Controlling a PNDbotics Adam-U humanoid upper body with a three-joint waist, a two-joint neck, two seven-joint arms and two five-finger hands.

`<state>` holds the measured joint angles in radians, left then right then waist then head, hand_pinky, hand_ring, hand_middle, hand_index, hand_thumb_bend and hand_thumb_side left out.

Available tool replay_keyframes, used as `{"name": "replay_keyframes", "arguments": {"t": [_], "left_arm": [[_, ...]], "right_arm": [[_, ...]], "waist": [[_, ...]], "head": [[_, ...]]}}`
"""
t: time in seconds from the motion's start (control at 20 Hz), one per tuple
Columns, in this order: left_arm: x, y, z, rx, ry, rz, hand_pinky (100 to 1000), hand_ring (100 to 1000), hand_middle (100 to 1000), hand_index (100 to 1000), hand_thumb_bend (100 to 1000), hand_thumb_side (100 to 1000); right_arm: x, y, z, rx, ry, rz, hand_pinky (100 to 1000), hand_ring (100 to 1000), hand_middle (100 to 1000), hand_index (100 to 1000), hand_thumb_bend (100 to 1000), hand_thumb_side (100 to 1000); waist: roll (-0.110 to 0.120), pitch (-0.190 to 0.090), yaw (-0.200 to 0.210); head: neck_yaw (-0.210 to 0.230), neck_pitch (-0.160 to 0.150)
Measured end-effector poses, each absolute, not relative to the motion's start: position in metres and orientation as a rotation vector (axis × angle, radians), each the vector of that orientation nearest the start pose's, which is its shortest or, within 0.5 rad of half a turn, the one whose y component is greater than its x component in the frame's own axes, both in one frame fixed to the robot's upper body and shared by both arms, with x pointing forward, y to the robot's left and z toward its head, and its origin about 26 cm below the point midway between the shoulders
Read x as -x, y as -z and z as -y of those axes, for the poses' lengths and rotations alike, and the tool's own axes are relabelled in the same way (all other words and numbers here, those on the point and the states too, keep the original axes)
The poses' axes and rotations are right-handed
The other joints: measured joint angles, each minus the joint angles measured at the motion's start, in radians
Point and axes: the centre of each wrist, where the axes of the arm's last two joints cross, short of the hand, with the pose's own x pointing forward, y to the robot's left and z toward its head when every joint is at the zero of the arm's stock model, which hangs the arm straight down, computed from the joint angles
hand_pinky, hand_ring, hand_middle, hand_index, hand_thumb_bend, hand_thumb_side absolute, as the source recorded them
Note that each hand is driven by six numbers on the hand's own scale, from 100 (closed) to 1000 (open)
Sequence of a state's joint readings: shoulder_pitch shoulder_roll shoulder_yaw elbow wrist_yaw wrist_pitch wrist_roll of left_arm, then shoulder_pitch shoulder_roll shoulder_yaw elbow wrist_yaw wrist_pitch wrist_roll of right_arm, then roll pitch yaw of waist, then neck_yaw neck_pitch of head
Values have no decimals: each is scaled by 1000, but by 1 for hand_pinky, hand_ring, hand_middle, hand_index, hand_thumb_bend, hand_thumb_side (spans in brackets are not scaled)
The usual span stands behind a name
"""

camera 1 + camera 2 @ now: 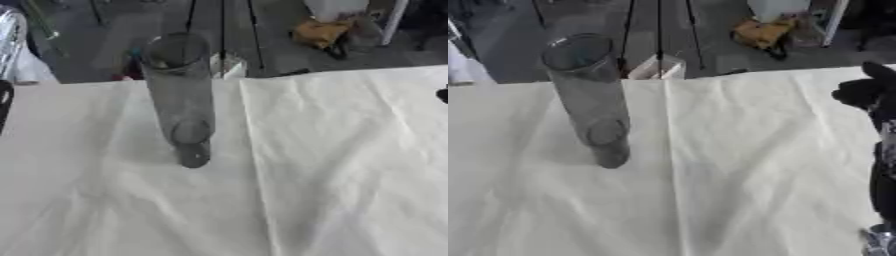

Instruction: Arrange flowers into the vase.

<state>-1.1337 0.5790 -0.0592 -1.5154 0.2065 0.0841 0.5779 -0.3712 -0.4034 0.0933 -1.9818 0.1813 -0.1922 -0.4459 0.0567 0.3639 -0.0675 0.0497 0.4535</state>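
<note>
Vase (179, 95), a tall clear glass cylinder, is standing upright and empty on the white tablecloth (332, 165), well apart to the left of the right hand (866, 91), whose dark fingers are showing at the right edge; I cannot tell whether they are curled. A dark sliver at the left edge may be the left arm.

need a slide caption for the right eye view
Empty clear vase upright on a white cloth, no flowers in view, right hand at the right edge.
</note>
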Motion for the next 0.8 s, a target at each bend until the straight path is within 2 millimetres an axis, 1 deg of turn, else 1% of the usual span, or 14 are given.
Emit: {"name": "replay_keyframes", "arguments": {"t": [0.3,0.5,0.8], "left_arm": [[-390,-420,-232,-260,-285,2602,100,100,100,100,214,556],[-391,-420,-225,-209,-314,2610,100,100,100,100,209,557],[-390,-423,-215,-154,-329,2635,100,100,100,100,208,557]], "right_arm": [[-307,-216,241,-600,188,-3574,717,653,621,838,100,1000],[-307,-217,240,-592,194,-3573,717,653,621,838,100,1000],[-307,-218,238,-576,207,-3572,717,651,619,837,100,1000]], "waist": [[2,0,-14],[2,0,-20],[2,1,-29]], "head": [[5,-26],[9,-35],[10,-58]]}}
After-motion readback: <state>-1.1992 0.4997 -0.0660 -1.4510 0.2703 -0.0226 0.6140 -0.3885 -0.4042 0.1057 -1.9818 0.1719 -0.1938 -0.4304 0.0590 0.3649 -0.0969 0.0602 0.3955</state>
